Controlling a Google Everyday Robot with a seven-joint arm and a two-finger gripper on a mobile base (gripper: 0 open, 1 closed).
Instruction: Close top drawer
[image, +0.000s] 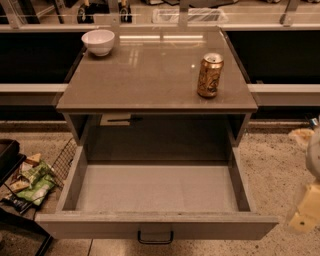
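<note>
The top drawer (100, 226) is a wide, deep grey box pulled far out of the cabinet toward me, and nothing lies inside it. Its plain front faces me at the bottom of the view, with a small dark loop handle (155, 236) at its centre. The lower drawers are hidden under it. My gripper (304, 212) shows as a pale, blurred shape at the right edge, low, just right of the drawer front's right end and apart from it. It holds nothing that I can see.
On the cabinet top (150, 75) stand a white bowl (98, 41) at the back left and a gold drink can (209, 75) at the right. A wire basket with snack packets (30, 180) stands on the floor at the left. A counter runs behind.
</note>
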